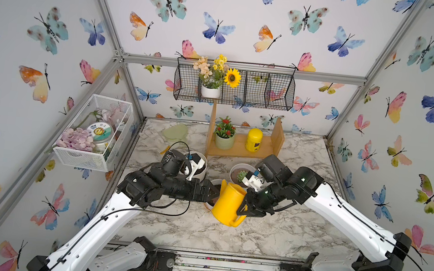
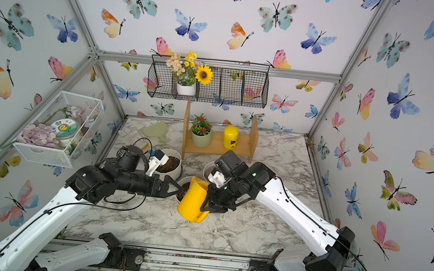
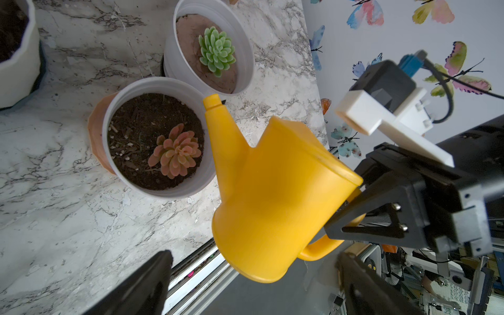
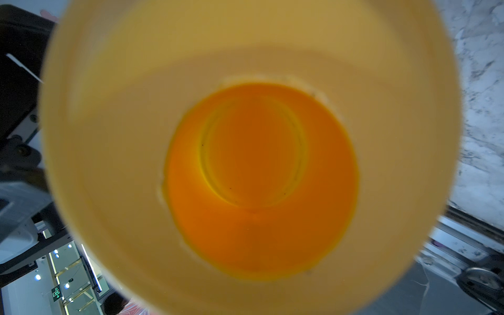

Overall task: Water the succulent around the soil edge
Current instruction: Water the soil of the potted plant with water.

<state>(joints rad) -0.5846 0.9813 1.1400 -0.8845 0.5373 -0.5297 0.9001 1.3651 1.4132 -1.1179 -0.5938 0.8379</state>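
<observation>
White shells and black joint housings are seen on the left arm (image 1: 89, 243), lower left in a top view, and the right arm (image 1: 352, 219), lower right. A thin black cable (image 1: 104, 217) is clipped along each. Silver screws (image 3: 396, 207) are set in the black triangular finger (image 3: 368, 218) of the right gripper (image 3: 345, 215).

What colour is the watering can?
The watering can is yellow; the left wrist view shows it best.

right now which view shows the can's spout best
Left wrist: the whole spout shows side-on, its tip by the rim of the pink succulent's pot. Both top views show only a small foreshortened stub. The right wrist looks into the can, spout unseen.
</observation>
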